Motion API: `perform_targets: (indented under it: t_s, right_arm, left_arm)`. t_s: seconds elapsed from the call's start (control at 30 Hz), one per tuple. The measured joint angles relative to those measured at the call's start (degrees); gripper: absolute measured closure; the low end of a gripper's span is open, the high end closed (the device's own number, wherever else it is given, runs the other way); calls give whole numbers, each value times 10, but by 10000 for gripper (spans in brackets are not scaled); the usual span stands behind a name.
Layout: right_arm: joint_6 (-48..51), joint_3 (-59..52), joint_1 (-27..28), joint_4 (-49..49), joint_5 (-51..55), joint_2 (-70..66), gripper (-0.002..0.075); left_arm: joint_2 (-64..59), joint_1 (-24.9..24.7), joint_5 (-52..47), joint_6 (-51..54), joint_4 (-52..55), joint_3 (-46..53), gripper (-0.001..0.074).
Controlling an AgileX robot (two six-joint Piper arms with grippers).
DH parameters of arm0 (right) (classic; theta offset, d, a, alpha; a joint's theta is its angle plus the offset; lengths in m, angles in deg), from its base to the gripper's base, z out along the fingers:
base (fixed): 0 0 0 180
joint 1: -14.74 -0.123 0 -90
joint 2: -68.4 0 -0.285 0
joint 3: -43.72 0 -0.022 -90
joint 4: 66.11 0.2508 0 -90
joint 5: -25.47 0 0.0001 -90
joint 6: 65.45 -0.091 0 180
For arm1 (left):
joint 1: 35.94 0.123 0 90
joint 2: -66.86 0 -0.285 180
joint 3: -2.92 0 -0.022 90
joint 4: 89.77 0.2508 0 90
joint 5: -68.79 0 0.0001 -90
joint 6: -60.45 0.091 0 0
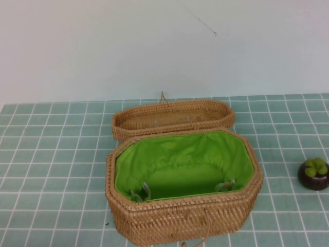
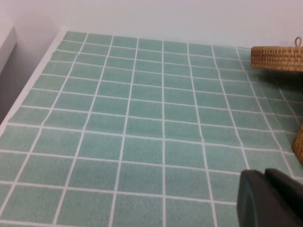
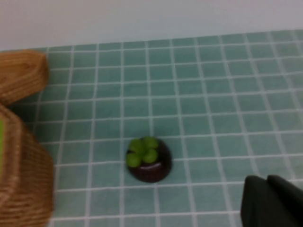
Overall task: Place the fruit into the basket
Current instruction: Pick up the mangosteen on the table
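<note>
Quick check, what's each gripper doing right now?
Left gripper: over bare table left of the basket, holding nothing.
Right gripper: near the fruit, not touching it.

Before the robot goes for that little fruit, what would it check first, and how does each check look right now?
1. Fruit visible, upright, alone on the table: ok.
2. Basket open, lid lying behind it: ok.
3. Basket lining free for the fruit: ok, only small items in its near corners.
4. Right end effector near the fruit, not touching: ok; open or shut: cannot tell.
5. Left end effector away from the basket, over bare table: ok.
</note>
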Motion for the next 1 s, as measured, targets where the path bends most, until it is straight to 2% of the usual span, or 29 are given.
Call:
perform_targets:
  t_s: [0.13,0.37,0.57,0.67,1.0]
  right_arm:
    - [3,15,0,52,44,-42,728]
    - [47,105,0,64,190,-194,728]
    - [85,180,-20,117,217,-294,728]
    - [75,210,-48,100,226,-345,728]
    - [-46,318,-131,-51,245,-473,708]
  left_arm:
    - [0,0,0,0,0,0,735]
    - [0,0,0,0,0,0,734]
    - [0,0,0,0,0,0,734]
    - [0,0,0,0,0,0,734]
    - [0,0,0,0,0,0,734]
